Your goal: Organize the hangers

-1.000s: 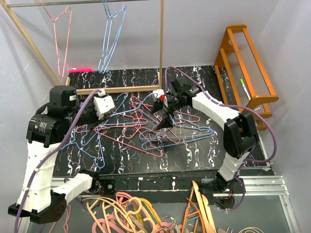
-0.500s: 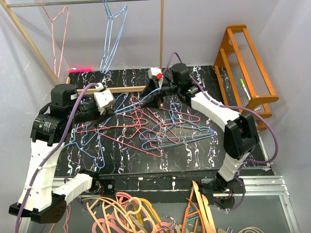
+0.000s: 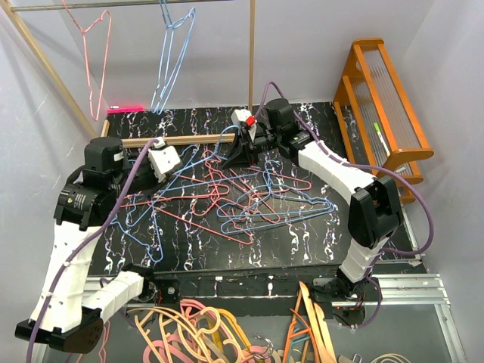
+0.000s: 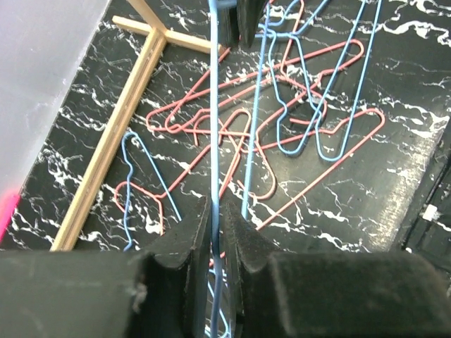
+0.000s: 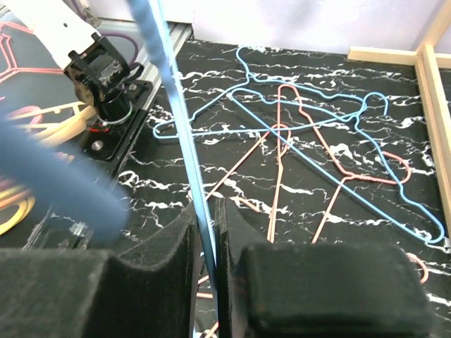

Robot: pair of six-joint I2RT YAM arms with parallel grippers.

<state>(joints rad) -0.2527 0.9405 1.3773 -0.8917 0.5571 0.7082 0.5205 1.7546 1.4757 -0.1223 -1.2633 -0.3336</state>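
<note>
Three hangers are already on the rail [image 3: 121, 5] at the back, one pink-red [image 3: 94, 60] and two light blue [image 3: 172, 60], all dangling by their hooks. Most of the thin wire hangers [image 3: 242, 204] lie in a loose tangle on the black marbled table [image 3: 302, 234], pink-red and light blue ones crossed over each other between the two arms and just in front of the wooden base bar [image 3: 181, 140] of the frame. The left gripper [image 3: 175, 160] sits at the left side of the tangle, near that bar, and its wrist view shows the fingers [image 4: 187, 239] pinched narrow on the wire of a light blue hanger [image 4: 213, 105] that runs straight away from it over the heap. The right gripper [image 3: 231, 155] reaches across from the right to the far middle of the table, its fingers [image 5: 243, 260] likewise drawn together around a light blue wire [image 5: 180, 127]; it looks to be the same hanger, stretched between the two arms above the others. An orange wooden stand [image 3: 386, 106] sits off the right edge, and thicker orange, pink and cream hangers [image 3: 189, 333] are heaped below the near edge.
</note>
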